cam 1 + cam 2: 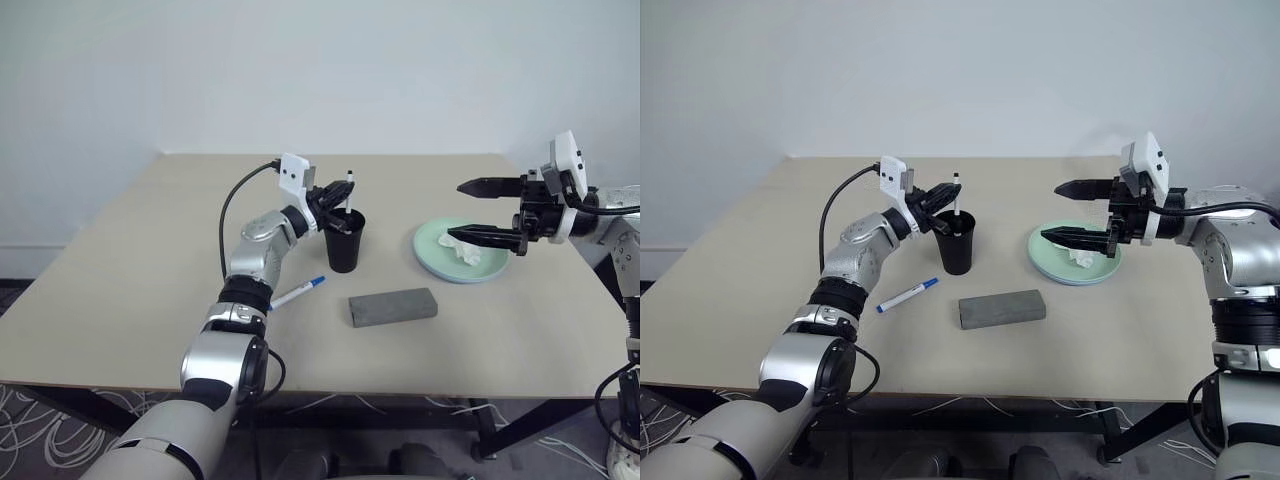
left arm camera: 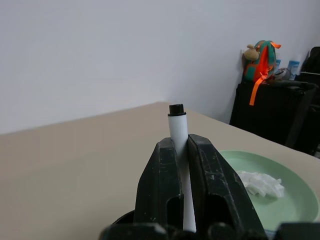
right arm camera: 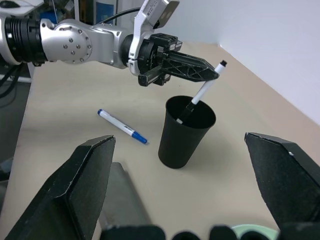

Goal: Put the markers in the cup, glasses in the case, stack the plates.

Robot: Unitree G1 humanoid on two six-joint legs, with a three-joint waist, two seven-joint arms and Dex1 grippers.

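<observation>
Matt black plastic cup (image 1: 344, 242), rough grey case (image 1: 393, 306), crumpled paper tissue (image 1: 462, 250) on smooth mint plate (image 1: 432, 248), matt beige table (image 1: 140, 260).

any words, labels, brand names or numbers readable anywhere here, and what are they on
None can be read.
White-barrelled marker with the blue cap: no print can be made out on its barrel.
White-barrelled marker with the black cap: barrel looks blank.
Black tapered plastic cup: no marking visible.
Grey rectangular hard case: plain lid, no label visible.
Bottles on the dark stand in the background: too small to read.
</observation>
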